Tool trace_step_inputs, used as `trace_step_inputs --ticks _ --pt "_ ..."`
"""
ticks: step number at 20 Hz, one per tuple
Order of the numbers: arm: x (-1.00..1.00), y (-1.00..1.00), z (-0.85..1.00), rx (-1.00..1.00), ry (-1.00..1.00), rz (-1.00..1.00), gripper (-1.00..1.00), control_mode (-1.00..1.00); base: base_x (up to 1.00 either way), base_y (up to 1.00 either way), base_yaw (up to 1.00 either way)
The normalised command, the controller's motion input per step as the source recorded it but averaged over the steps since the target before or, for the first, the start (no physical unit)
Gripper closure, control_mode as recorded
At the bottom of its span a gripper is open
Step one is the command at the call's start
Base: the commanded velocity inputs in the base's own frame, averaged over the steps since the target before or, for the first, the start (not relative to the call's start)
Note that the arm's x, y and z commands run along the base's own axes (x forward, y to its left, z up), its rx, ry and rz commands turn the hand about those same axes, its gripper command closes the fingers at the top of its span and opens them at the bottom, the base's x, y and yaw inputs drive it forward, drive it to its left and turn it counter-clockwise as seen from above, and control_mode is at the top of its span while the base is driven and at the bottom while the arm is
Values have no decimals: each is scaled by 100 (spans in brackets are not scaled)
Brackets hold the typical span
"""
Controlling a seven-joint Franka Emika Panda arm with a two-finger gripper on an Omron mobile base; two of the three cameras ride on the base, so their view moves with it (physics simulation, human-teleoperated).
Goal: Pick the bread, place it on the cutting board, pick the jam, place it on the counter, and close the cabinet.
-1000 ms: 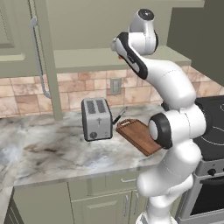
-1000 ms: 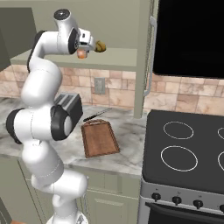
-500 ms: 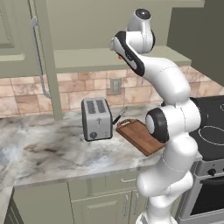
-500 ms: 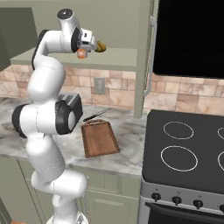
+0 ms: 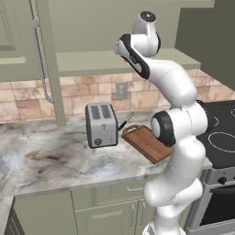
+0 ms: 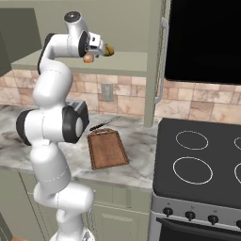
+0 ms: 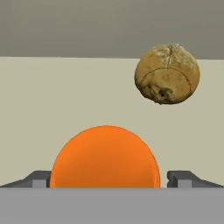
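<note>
**Gripper at the open cabinet shelf, jam between the fingers, bread beside it**

You have the arm raised high, with the gripper (image 6: 96, 51) reaching into the cabinet (image 6: 136, 28) at shelf level. In the hand view the jam (image 7: 105, 157) sits squarely between the two dark fingertips (image 7: 186, 179), one tip showing on each side of the orange jar. The fingers stand spread at the width of the jar; whether they press its sides you cannot tell from these pictures.

The bread (image 7: 167, 73) lies on the pale shelf past the jar, up and to the right in the hand view, apart from the jar and from the fingers. In the right base view the same bun (image 6: 109, 50) shows just beside the gripper, with the jar (image 6: 88, 58) below the hand.

The cabinet stands open: one door (image 5: 20, 55) with its long silver bar handle (image 5: 40, 59) shows at the left of the left base view, and the shelf interior is exposed.

Below, on the counter (image 5: 55, 160), the cutting board (image 5: 147, 143) lies flat and bare, its handle end toward the wall. A silver toaster (image 5: 101, 124) stands just beside the board, and a dark-handled knife (image 6: 104, 124) lies between board and wall. A black stove (image 6: 202, 160) adjoins the counter to the right.
</note>
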Motion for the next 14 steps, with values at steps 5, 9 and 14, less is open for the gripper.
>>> trace_step_inputs --ticks 5,9,14 --pt "1 0 -3 0 5 0 100 -100 0 0 0" --pt "0 0 0 0 1 1 100 -100 0 0 0" --pt "-3 0 0 0 0 1 100 -100 0 0 0"
